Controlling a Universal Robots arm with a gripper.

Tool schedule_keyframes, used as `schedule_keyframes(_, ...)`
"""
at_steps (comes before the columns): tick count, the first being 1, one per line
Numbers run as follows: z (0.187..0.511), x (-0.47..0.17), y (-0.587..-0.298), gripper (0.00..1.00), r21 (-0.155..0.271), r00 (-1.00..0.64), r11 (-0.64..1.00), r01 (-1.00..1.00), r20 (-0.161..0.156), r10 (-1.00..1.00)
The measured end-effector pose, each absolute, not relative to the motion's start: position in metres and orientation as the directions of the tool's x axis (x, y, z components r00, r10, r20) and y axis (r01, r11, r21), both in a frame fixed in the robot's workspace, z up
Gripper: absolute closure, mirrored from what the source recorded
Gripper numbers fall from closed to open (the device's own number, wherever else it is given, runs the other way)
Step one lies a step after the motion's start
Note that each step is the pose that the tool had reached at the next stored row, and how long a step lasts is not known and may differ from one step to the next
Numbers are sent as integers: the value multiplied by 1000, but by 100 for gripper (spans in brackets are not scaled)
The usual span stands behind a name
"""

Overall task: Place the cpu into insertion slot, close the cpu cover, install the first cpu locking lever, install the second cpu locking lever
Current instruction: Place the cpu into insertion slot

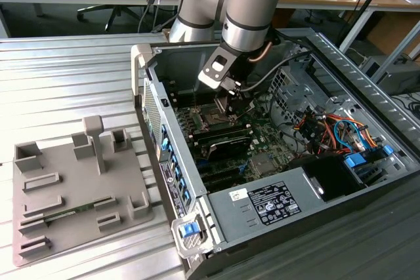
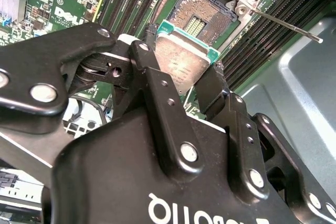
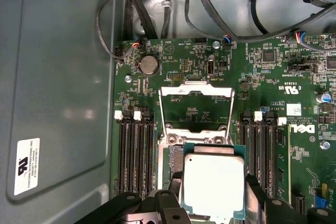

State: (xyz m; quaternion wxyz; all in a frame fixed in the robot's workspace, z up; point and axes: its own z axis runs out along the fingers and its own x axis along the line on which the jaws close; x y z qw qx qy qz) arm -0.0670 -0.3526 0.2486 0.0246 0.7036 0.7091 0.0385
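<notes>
Pinching the cpu (image 2: pixel 184 62) by two opposite edges, the hand (image 2: pixel 179 60) hovers close over the insertion slot (image 2: pixel 206 15), inside the open computer case (image 1: pixel 262 204). The chip is not yet seated. In the first wrist view, the cpu cover (image 3: pixel 197 89) stands swung open beyond the socket. A thin locking lever (image 2: pixel 286 23) juts free beside the slot.

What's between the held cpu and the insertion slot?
Nothing; in the second wrist view the stretch from cpu to insertion slot is bare.
</notes>
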Motion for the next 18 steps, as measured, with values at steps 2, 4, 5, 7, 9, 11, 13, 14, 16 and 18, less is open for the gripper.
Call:
schedule_keyframes(2,248,-67,-352,45,89,-9,7,996,19,1000)
schedule_keyframes(4,248,-67,-352,45,89,-9,7,996,19,1000)
schedule_keyframes(5,248,-67,-351,45,89,-9,7,996,19,1000)
schedule_keyframes(7,247,-67,-350,45,89,-9,7,996,19,1000)
schedule_keyframes(9,247,-67,-350,45,89,-9,7,996,19,1000)
schedule_keyframes(11,247,-67,-350,45,89,-9,7,996,19,1000)
schedule_keyframes(13,247,-67,-349,45,89,-9,7,996,19,1000)
schedule_keyframes(14,246,-67,-349,45,89,-9,7,996,19,1000)
schedule_keyframes(16,246,-67,-349,45,89,-9,7,996,19,1000)
schedule_keyframes(18,245,-67,-348,45,89,-9,7,996,19,1000)
